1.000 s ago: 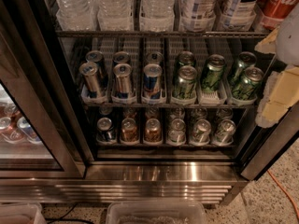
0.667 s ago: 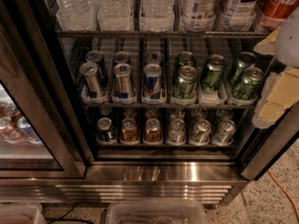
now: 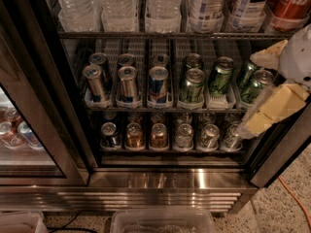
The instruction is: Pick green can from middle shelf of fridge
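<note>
As it faces the camera, fridge: stainless frame, dark inside, three racks in view.
Middle shelf: one wire rack, six pale lane trays.
Bottles: six large ones on the rack above.
Gripper: at the right edge, before the shelf's right end.
Green cans: five countable, in the three right lanes.
Blue-and-silver cans: six, two in each left lane.
Short cans: six in front on the lowest rack.
Fingers: spread wide, holding nothing; the rightmost green cans show between them, contact unclear.
</note>
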Motion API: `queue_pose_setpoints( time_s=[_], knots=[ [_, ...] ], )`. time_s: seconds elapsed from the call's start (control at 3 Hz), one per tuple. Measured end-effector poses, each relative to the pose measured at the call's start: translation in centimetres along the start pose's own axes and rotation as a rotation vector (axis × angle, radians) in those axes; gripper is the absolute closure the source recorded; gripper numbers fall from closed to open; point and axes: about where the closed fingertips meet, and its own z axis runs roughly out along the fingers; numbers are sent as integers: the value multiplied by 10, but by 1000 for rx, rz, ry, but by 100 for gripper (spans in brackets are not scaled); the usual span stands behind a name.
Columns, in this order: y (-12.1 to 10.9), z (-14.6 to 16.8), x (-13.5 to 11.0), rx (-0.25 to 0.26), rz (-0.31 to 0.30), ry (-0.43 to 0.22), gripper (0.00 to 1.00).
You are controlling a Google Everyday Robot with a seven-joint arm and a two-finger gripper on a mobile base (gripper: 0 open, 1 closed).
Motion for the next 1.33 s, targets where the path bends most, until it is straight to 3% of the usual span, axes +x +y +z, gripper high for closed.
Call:
queue_pose_setpoints(
  time_s=[0.33,0.67,1.0,1.33],
  knots=[
    [13,23,-14,6,65,-170,0],
    [34,57,-34,19,92,-330,0],
    [30,60,-59,56,102,-412,0],
    [30,59,-58,58,106,-411,0]
  ],
)
